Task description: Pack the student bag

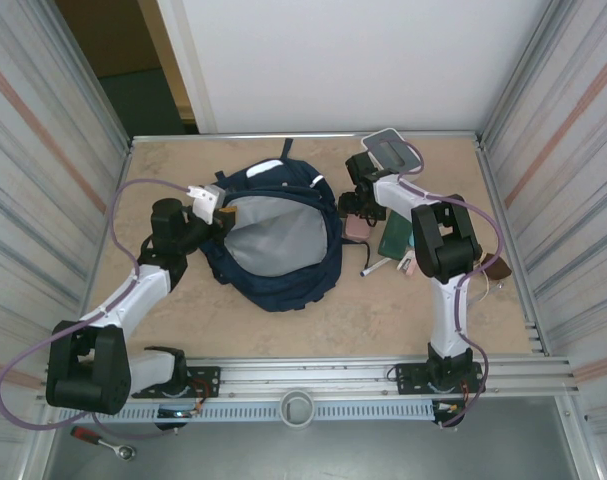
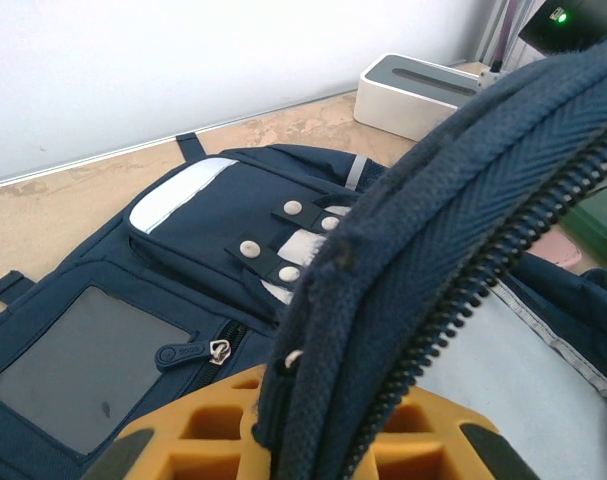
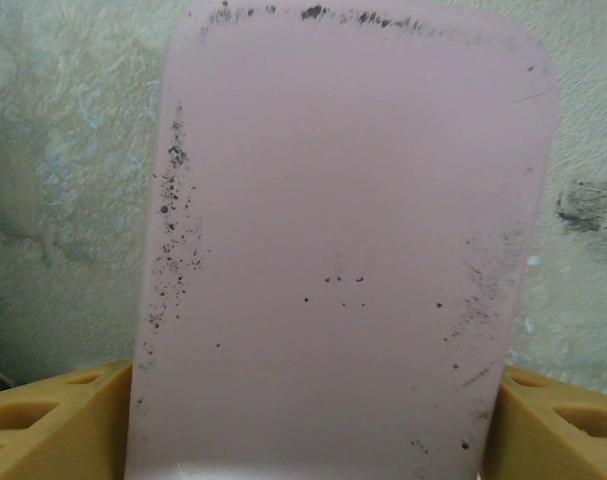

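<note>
- Top external view: the student bag (image 1: 283, 240) lies on the table (image 1: 313, 320) left of centre, with its main opening spread and the pale grey lining exposed.
- Top external view: the left gripper (image 1: 219, 207) is at the left rim of the bag opening and grips that rim.
- Top external view: the right gripper (image 1: 357, 213) is lowered just right of the bag, over a pink slab (image 1: 356, 229). A green flat item (image 1: 394, 240) and a pen (image 1: 375, 267) lie beside it, and a white box (image 1: 391, 148) sits at the far edge.
- Left wrist view: the left gripper (image 2: 318, 440) is clamped on the zippered rim (image 2: 453, 190) of the student bag (image 2: 233, 230). The yellow fingers (image 2: 183, 445) are drawn together on the fabric.
- Left wrist view: the bag's front pocket with its white patch and snap tabs lies beyond the rim. The white box (image 2: 423, 90) stands behind it on the table.
- Right wrist view: the right gripper (image 3: 313, 445) has its jaws set wide apart, with one yellow finger (image 3: 53, 415) at each long edge of the pink slab (image 3: 343, 230).
- Right wrist view: the slab spans the whole gap. It cannot be told whether the fingers press on it.
</note>
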{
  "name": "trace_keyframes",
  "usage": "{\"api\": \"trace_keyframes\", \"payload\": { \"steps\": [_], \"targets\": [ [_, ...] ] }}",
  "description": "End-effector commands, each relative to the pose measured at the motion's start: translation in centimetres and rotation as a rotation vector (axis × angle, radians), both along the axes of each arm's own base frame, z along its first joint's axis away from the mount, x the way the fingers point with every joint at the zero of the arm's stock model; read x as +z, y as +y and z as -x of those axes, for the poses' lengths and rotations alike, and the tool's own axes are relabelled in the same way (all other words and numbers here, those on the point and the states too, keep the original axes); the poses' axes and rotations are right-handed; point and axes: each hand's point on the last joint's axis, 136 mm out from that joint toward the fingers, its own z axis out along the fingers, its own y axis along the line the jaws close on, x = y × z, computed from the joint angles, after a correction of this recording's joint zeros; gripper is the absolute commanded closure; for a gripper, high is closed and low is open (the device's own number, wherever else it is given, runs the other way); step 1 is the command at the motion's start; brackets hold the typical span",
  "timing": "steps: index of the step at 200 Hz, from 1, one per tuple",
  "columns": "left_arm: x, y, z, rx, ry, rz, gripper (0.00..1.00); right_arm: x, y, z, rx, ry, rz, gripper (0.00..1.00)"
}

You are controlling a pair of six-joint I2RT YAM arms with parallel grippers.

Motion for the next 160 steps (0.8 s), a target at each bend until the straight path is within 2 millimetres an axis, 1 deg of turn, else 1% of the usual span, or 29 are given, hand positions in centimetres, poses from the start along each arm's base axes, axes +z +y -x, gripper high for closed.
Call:
{"api": "trace_keyframes", "payload": {
  "steps": [1,18,30,39,51,65,71,83,101,120,140,151,160],
  "targets": [
    [1.8,-0.1,-0.6,0.0,-0.035,0.044,1.0,-0.8,0.0,0.2,-0.014,0.038,-0.014,0.25],
    [2.1,0.0,-0.6,0.008,-0.038,0.059,1.0,-0.2,-0.4,0.0,-0.023,0.023,-0.006,0.34],
    [2.4,0.0,-0.7,0.016,-0.037,0.08,1.0,1.2,-0.7,-0.1,-0.025,-0.003,-0.016,0.39],
    [2.7,0.0,-0.7,0.021,-0.034,0.098,1.0,2.8,-0.6,-0.2,-0.019,-0.038,-0.028,0.43],
    [3.3,-0.2,-0.7,0.018,-0.026,0.126,1.0,5.6,-0.2,-0.1,-0.003,-0.098,-0.06,0.46],
    [4.0,-0.3,-0.6,0.016,-0.014,0.164,1.0,8.5,0.5,0.6,0.014,-0.151,-0.12,0.49],
    [4.3,-0.4,-0.6,0.018,-0.008,0.183,1.0,9.5,0.9,1.3,0.023,-0.167,-0.155,0.5],
    [4.9,-0.5,-0.6,0.019,-0.003,0.212,1.0,11.0,2.0,3.0,0.054,-0.195,-0.223,0.52],
    [5.9,-0.1,-0.9,0.043,-0.007,0.238,1.0,12.4,3.8,6.1,0.139,-0.213,-0.304,0.54],
    [7.1,0.2,-1.2,0.059,-0.012,0.28,1.0,12.9,6.4,9.8,0.286,-0.175,-0.36,0.55],
    [8.2,0.4,-1.5,0.058,-0.015,0.32,1.0,12.9,9.8,13.9,0.465,-0.098,-0.426,0.55],
    [8.6,0.3,-1.6,0.054,-0.021,0.333,1.0,12.8,11.1,15.6,0.542,-0.075,-0.448,0.54],
    [8.7,0.2,-1.8,0.046,-0.02,0.336,1.0,12.7,12.0,16.5,0.589,-0.061,-0.466,0.54]
  ]
}}
